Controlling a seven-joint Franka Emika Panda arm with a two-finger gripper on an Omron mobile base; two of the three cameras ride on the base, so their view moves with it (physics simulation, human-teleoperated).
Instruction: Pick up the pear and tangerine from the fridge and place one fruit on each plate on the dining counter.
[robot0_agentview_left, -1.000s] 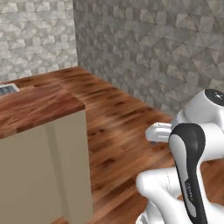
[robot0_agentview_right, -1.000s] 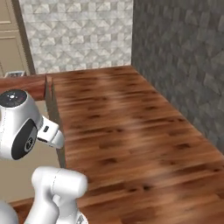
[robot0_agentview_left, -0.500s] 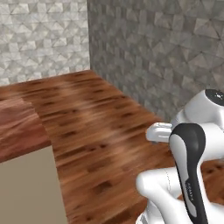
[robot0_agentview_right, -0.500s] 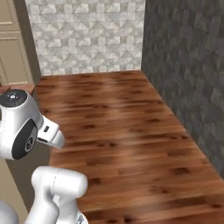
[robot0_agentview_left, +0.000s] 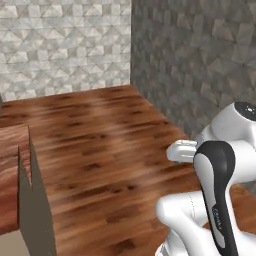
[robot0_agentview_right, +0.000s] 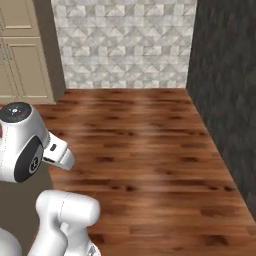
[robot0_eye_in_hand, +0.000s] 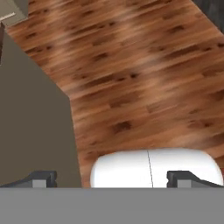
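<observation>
Beside the dining tabletop, the fingers stand wide apart and empty over wooden floor. Pear, tangerine, fridge and plates are unseen; seemingly no fruit is fetched yet.

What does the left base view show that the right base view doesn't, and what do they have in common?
The left base view takes in a corner of the dining counter, its glossy reddish-brown top at the left edge above a plain base. The right base view instead takes in the beige wooden cupboards at its upper left. Both share the wooden floor, the pale patterned back wall, the dark grey side wall and the robot's white arm in the foreground.
</observation>
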